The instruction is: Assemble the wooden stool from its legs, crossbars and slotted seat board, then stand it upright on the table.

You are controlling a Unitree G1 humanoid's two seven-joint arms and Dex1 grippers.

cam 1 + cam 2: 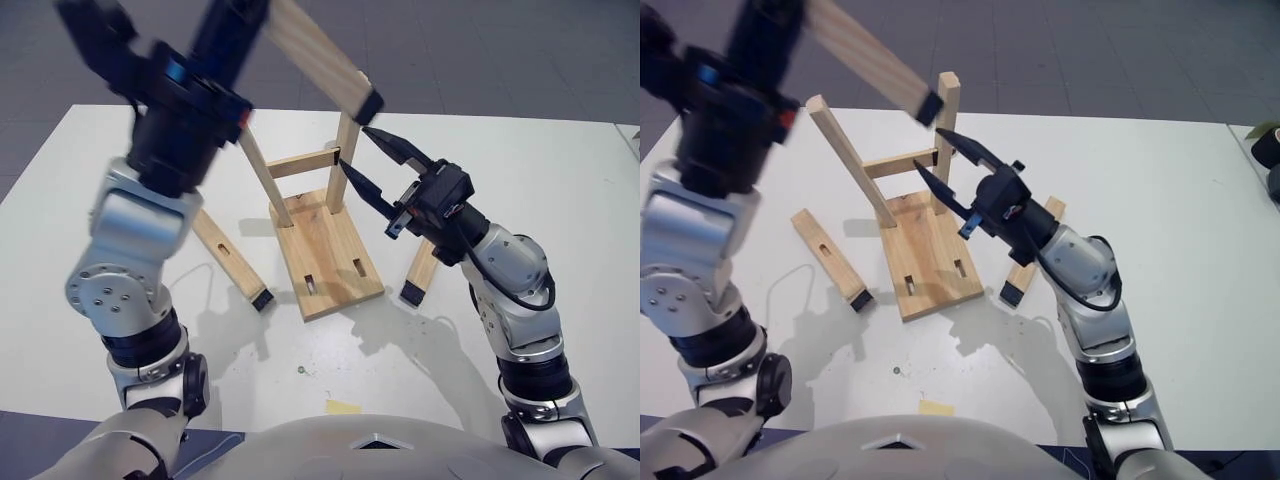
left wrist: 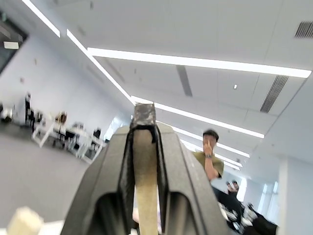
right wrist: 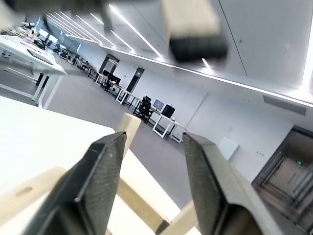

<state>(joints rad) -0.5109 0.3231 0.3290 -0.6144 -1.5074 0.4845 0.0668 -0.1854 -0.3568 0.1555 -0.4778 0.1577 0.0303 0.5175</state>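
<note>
Lit brightly and evenly from above by long ceiling strips [image 2: 195, 61], glaring white in both wrist views and backlighting the left gripper [image 2: 145, 132] into a dark shape. Washed the white surface [image 1: 560, 200] pale without hard glare. Laid soft, faint grey shadows, diffuse at the edges, beside the seat board [image 1: 325, 245] and both loose legs [image 1: 230, 255] lying on that surface, mostly on their near sides, and broad ones from the arms across the table.
</note>
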